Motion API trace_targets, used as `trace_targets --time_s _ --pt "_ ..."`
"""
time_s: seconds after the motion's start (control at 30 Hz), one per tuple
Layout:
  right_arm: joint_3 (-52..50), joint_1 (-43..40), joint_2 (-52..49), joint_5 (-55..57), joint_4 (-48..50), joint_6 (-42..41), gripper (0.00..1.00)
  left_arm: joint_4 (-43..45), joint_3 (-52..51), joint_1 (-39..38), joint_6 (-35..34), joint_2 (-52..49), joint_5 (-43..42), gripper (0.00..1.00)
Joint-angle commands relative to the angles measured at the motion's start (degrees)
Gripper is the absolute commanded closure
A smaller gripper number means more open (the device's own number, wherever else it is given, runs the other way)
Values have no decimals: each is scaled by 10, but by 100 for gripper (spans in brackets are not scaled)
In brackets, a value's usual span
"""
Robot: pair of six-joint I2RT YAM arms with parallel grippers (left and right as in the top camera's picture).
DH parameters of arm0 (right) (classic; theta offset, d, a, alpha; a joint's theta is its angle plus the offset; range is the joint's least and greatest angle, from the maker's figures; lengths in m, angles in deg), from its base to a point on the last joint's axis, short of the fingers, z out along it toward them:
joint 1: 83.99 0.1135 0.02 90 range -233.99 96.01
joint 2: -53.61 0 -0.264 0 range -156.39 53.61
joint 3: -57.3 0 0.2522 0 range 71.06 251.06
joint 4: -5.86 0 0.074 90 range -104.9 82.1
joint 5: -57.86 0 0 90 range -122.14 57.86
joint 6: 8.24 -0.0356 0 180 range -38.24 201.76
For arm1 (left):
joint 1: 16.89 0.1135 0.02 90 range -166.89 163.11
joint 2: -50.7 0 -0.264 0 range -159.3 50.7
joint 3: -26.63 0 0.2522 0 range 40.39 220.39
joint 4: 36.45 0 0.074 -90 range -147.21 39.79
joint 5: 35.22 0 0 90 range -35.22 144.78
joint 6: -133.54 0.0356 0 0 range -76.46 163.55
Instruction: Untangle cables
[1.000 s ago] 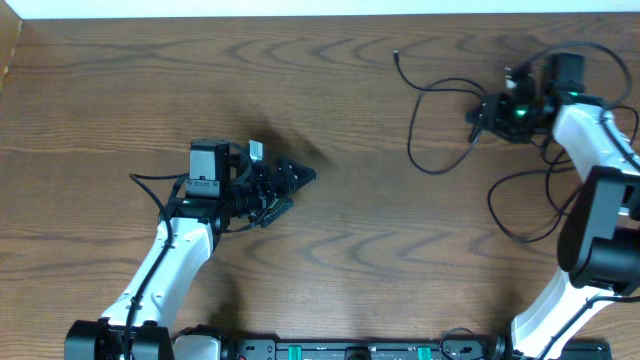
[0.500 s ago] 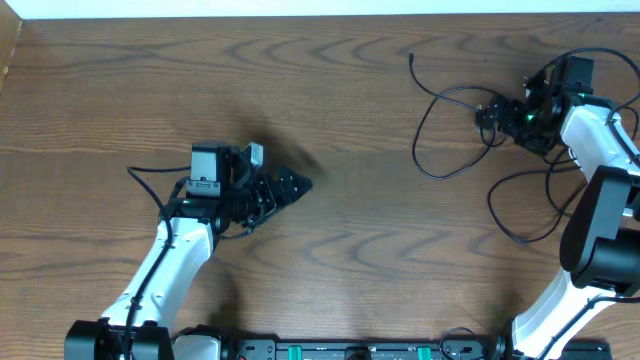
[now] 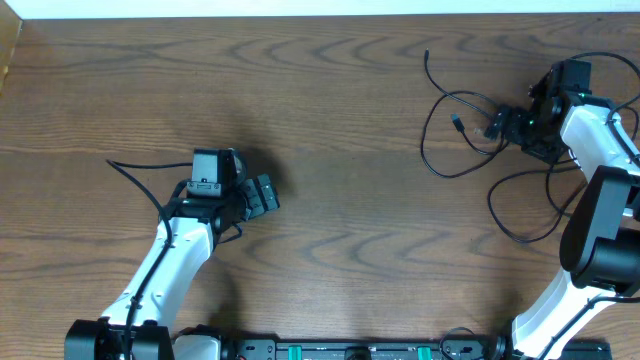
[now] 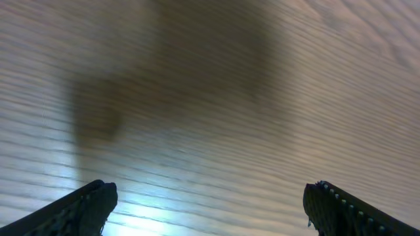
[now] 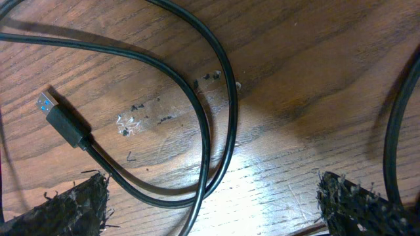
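Thin black cables (image 3: pixel 440 135) lie in loose crossing loops at the far right of the table. One plug end (image 3: pixel 427 54) points to the back. A USB plug (image 3: pixel 457 124) lies beside the loops; in the right wrist view its tip is blue (image 5: pixel 47 103). My right gripper (image 3: pixel 500 124) is open low over the loops, and two black strands (image 5: pixel 210 131) run between its fingers (image 5: pixel 216 206). My left gripper (image 3: pixel 266 194) is open and empty over bare wood (image 4: pixel 210 203), far from the cables. No white cable is in view.
More black cord loops (image 3: pixel 520 205) lie by the right arm (image 3: pixel 600 140) near the table's right edge. A thin black cord (image 3: pixel 135 175) trails left from the left arm. The wooden table (image 3: pixel 340 230) ends at a white back edge.
My right gripper has moved right, and the cable loops and plug end have shifted right with it. My left gripper has drawn back to the left and turned downward.
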Motion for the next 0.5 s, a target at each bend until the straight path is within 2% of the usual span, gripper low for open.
trace_targets --time_s 0.0,0.47 --pt "-1 2 6 9 0 -3 1 -3 -8 1 21 -5 50 3" --pt "-1 2 6 9 0 -3 1 -3 -8 1 21 -5 50 2"
